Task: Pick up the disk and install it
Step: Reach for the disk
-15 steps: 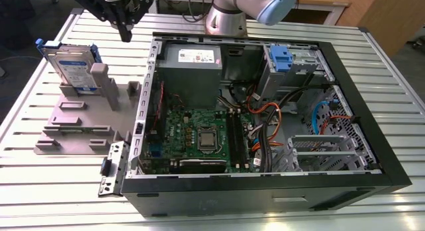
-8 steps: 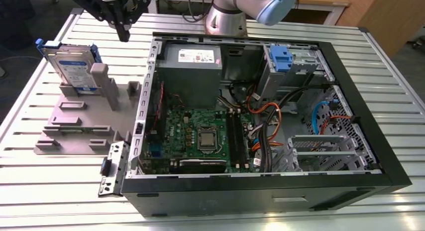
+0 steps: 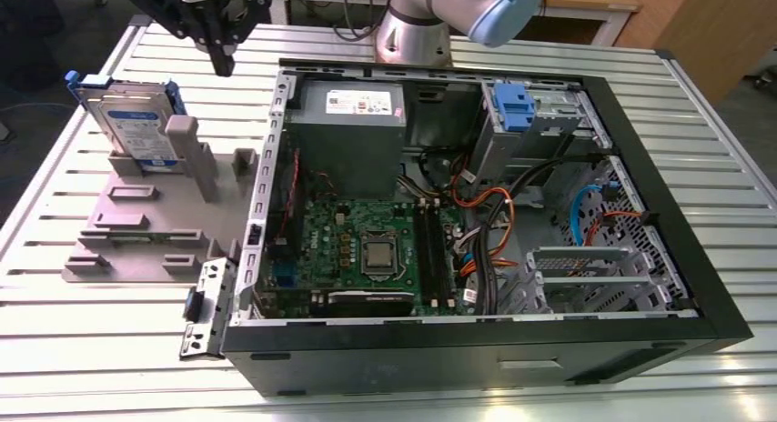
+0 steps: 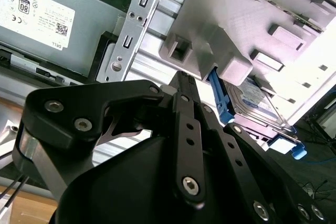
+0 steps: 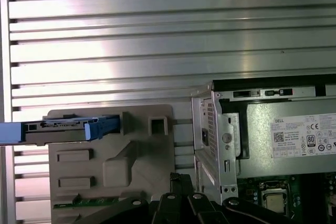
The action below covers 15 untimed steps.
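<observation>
Exterior view: we see the disk (image 3: 127, 122), a flat silver hard drive with a white-and-blue label and blue plastic side rails, standing on edge in a grey plastic holder (image 3: 134, 231) on the slatted aluminium table (image 3: 109, 349).
Gripper (image 3: 224, 63): black and two-fingered, it hangs toward the exterior view's right of the disk, apart from it.
Jaws: clenched on nothing; in the second wrist view we see the fingertips (image 4: 185, 103) meet.
Case: an open black computer case (image 3: 425, 363) lies just beside the holder.

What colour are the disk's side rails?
Blue; best seen on the disk in the exterior view.
</observation>
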### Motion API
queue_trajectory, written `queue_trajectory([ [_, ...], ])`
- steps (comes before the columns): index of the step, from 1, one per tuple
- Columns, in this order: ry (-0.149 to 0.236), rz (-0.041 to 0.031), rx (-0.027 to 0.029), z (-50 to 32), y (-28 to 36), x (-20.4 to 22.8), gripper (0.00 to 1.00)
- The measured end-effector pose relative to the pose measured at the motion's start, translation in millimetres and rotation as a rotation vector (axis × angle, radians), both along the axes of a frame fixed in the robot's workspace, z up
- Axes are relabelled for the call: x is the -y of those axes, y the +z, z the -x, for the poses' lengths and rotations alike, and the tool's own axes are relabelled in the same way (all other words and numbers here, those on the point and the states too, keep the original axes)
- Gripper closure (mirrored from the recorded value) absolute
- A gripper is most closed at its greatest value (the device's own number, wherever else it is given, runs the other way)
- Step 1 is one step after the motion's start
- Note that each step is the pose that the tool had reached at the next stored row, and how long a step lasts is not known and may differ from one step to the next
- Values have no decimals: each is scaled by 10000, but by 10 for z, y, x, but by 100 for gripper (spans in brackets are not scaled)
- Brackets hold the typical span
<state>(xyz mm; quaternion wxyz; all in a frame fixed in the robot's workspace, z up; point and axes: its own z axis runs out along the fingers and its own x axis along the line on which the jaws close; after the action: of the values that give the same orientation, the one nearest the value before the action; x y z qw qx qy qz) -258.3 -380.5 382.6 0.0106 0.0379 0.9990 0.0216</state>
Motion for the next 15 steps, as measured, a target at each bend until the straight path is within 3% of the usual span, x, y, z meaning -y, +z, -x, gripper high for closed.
queue_trajectory([
  [15,0,0,0,81,-6,0,89],
])
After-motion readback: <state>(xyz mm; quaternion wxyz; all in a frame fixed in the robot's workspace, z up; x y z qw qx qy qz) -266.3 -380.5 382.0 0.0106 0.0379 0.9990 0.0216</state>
